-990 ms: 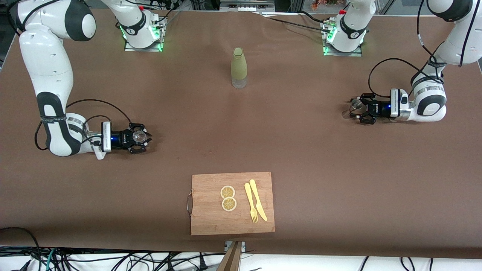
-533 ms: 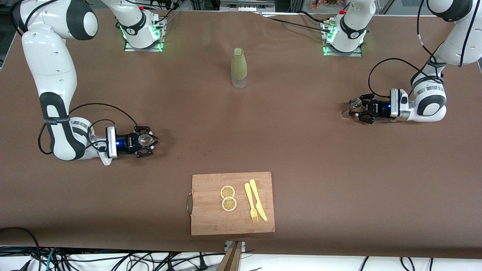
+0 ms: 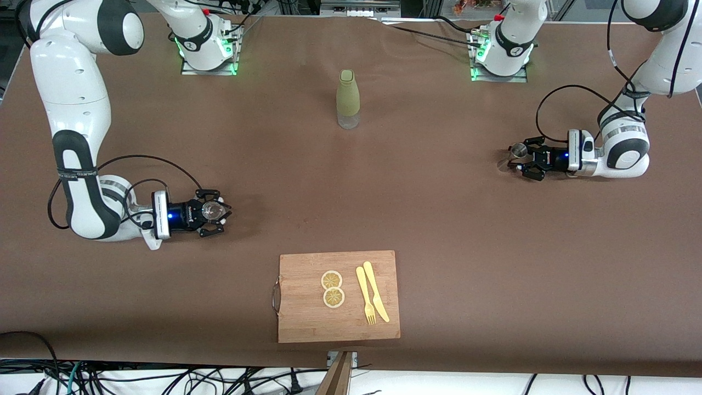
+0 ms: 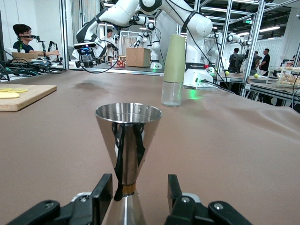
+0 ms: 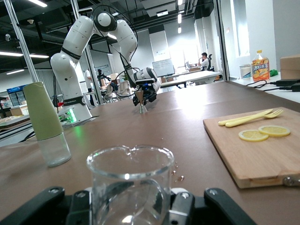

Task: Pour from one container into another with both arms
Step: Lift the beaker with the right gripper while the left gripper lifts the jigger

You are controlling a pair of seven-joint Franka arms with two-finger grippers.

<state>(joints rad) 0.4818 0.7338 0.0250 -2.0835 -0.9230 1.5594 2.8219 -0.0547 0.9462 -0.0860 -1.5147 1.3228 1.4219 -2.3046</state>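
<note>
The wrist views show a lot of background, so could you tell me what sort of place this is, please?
Most likely a robotics lab in an open workshop hall: the brown-covered table carries two white jointed arms, metal frame posts surround it, and seated people at desks with monitors work nearby.

Readable text: none can be made out with certainty in any view.
Right arm band: the right arm (image 3: 75,173) has a thin line of white lettering on its black forearm band, in the middle height of the front view; it is too small to read.
Left arm base: the left arm (image 5: 70,70) has a short dark marking on its white lower body in the right wrist view; it is illegible.
Bottle label: the orange drink bottle (image 5: 260,63) wears a coloured label whose print is unreadable.
</note>
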